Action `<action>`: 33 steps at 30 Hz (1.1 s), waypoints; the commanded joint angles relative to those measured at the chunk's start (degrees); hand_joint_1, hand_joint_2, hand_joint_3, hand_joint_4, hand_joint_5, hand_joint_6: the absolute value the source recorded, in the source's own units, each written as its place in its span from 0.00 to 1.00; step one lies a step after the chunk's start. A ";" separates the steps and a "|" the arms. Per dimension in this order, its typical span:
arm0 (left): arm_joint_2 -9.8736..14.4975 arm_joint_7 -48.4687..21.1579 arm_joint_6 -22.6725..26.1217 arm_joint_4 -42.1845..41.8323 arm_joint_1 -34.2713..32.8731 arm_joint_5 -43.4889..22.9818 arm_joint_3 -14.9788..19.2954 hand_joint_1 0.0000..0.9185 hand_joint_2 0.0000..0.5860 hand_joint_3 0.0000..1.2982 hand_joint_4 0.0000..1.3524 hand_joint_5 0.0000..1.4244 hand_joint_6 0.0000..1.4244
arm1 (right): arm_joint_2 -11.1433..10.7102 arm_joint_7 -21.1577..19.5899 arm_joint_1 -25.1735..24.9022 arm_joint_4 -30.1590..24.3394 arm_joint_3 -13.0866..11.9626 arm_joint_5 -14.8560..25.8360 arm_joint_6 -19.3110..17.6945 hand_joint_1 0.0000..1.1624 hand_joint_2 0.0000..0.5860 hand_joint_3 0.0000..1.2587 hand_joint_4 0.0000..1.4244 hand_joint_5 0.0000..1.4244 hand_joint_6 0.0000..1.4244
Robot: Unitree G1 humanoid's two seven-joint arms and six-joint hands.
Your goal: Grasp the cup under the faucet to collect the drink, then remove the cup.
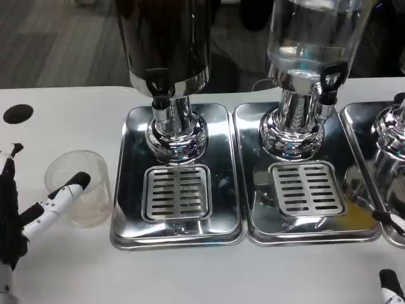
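A clear plastic cup [79,188] stands upright on the white table, just left of the left steel tray [130,215]. It looks empty. My left hand [25,218] comes in from the lower left. One white, black-tipped finger [66,193] lies across the cup's front, and another fingertip [15,151] stays apart to the cup's left. The dark drink dispenser's faucet [161,101] hangs over the slotted grate [176,193], with nothing beneath it. Of my right hand [392,286] just black fingertips poke in at the lower right edge, spread apart and holding nothing.
A second dispenser [307,38] with clear liquid and a black tap [330,79] stands on the middle tray [253,228]. A third chrome base [392,130] sits at the right edge. A black round spot [18,113] marks the table at far left.
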 commanded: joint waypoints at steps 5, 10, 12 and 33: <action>1.44 0.02 1.37 4.48 -3.68 0.97 -3.54 0.19 0.08 0.14 0.11 0.35 0.45 | -0.42 1.42 1.32 0.45 -1.17 1.75 -3.06 0.53 0.86 0.12 0.02 0.01 0.00; 1.75 0.55 2.39 6.40 -5.59 2.10 -6.24 0.30 0.09 0.15 0.12 0.37 0.46 | -0.54 2.22 1.44 1.22 -1.80 2.92 -4.05 0.52 0.87 0.13 0.02 0.02 0.00; 1.92 0.52 2.87 7.05 -6.36 2.54 -7.24 0.32 0.10 0.15 0.13 0.37 0.48 | -0.60 2.55 1.47 1.66 -2.11 3.47 -4.51 0.52 0.89 0.13 0.02 0.02 0.00; 2.62 2.79 4.26 12.02 -9.77 1.82 -11.24 0.38 0.13 0.29 0.32 0.49 0.54 | 0.07 5.09 1.18 3.49 -3.04 6.07 -7.03 0.51 0.87 0.13 0.02 0.03 0.00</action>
